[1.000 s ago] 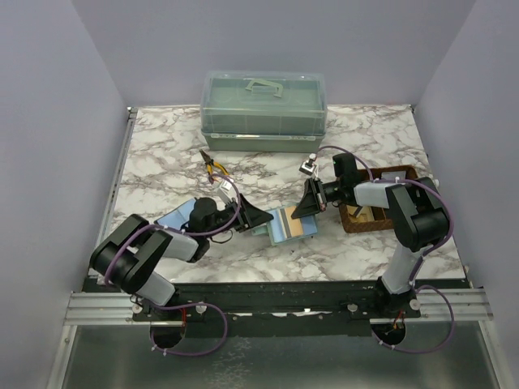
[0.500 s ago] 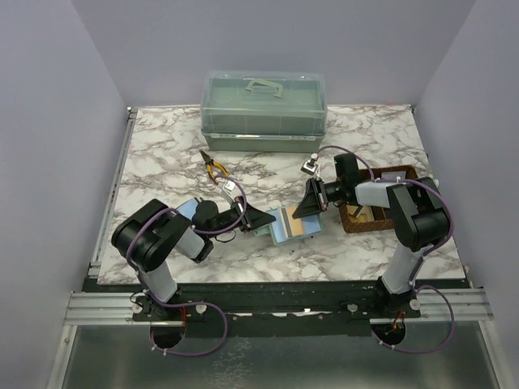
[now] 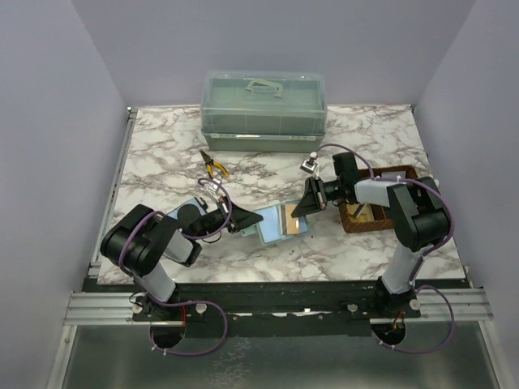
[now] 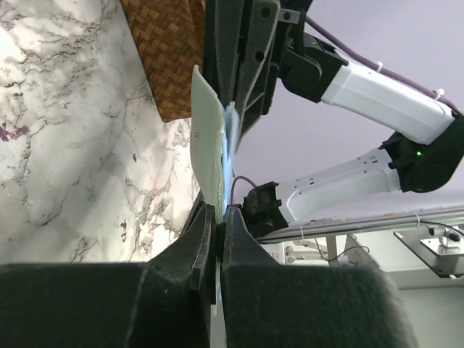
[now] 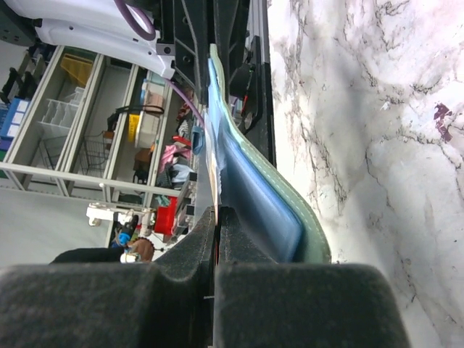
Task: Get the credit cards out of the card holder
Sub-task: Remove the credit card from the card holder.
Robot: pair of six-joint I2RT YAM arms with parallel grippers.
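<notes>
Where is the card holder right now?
In the top view, the card holder is mid-table, open, left gripper clamped on its left edge, right gripper at its right edge, brown basket further right.

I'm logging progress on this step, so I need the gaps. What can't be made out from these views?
Count of credit cards in the card holder: too small in the top view, edge-on in both wrist views.
Whether the right gripper pinches a card or the holder's flap: right wrist view, its own jaws hide the contact.
Contents of the basket: top view, right arm covers part; left wrist view cuts it off.
</notes>
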